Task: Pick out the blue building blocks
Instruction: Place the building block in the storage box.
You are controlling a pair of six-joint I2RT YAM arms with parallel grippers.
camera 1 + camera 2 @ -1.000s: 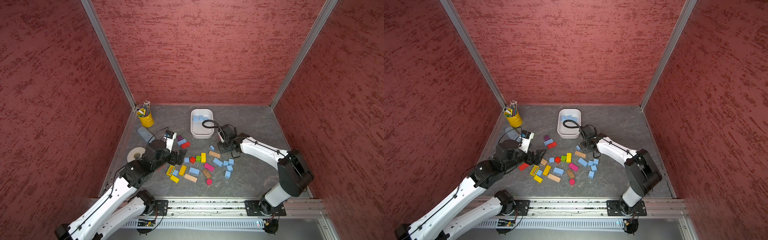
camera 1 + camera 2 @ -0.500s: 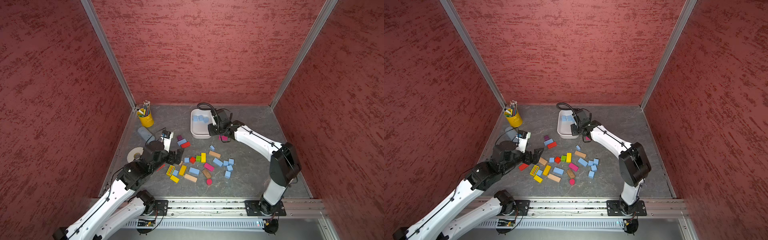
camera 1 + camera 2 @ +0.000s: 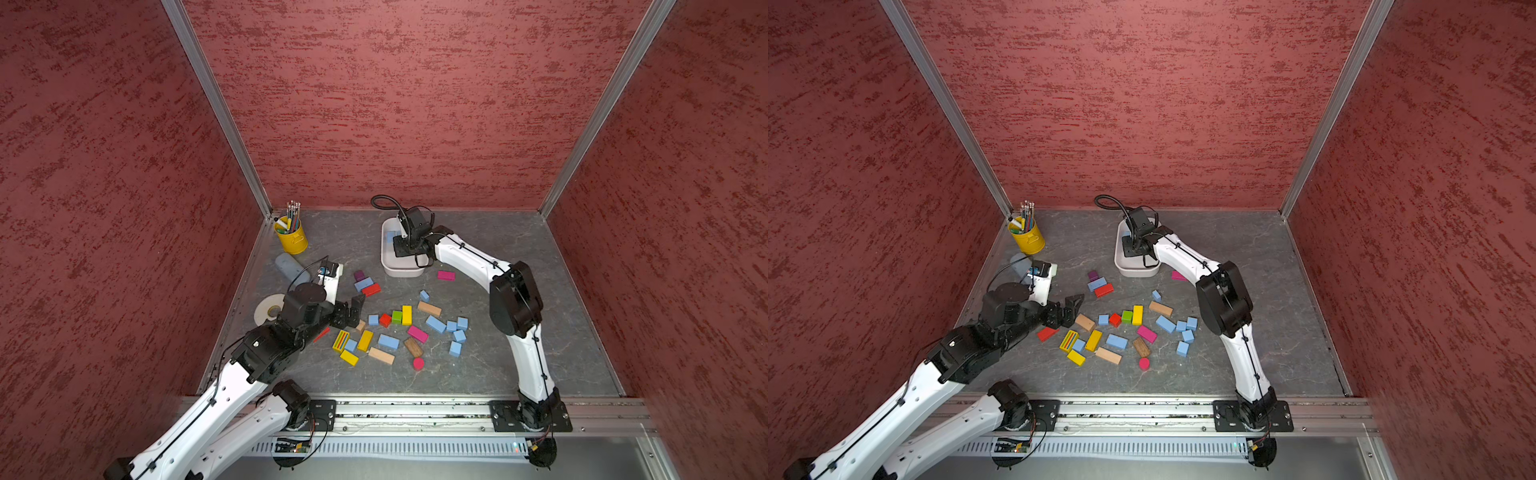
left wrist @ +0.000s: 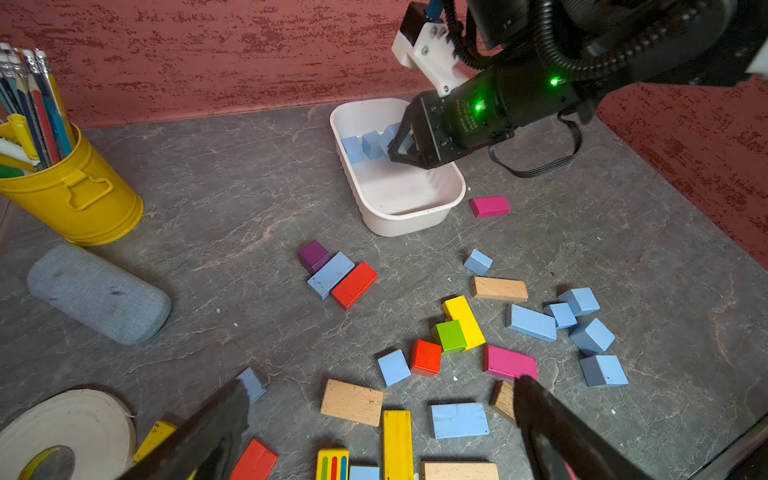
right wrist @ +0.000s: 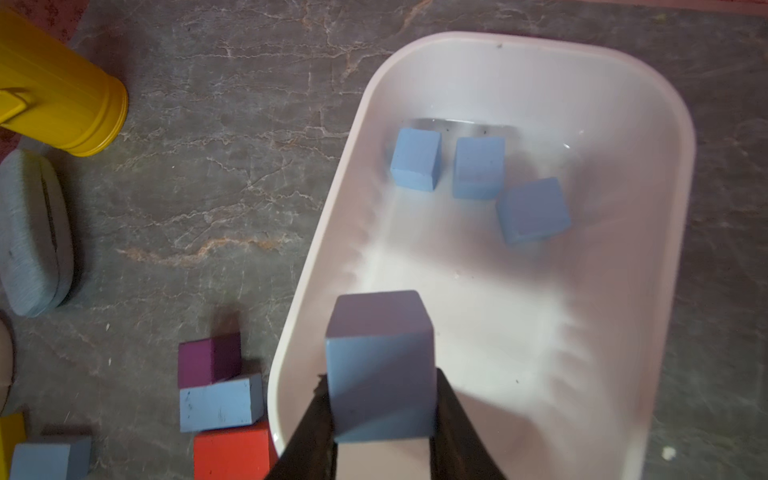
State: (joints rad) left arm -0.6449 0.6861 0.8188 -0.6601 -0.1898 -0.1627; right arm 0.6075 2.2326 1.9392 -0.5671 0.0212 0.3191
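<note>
Though masked from above by wrist camera, right tool (image 5: 380,401) clenched on one blue cube (image 5: 380,332) over white tub (image 5: 623,104), three blue cubes (image 5: 478,168) inside, left tool (image 4: 382,386) released, fingers (image 4: 208,428) cropped, eleven loose blue blocks (image 4: 532,322) on bench (image 4: 232,187), one half hidden.

Cubes (image 5: 478,167) in tub (image 5: 688,174); pile (image 3: 389,341) before

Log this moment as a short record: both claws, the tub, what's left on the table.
right claw: shut on a blue cube, over the tub
left claw: open, empty, near the mixed blocks
tub contents: three blue cubes
table: many blue blocks loose among other colours
other items: yellow cup of pencils, tape roll, grey case
</note>
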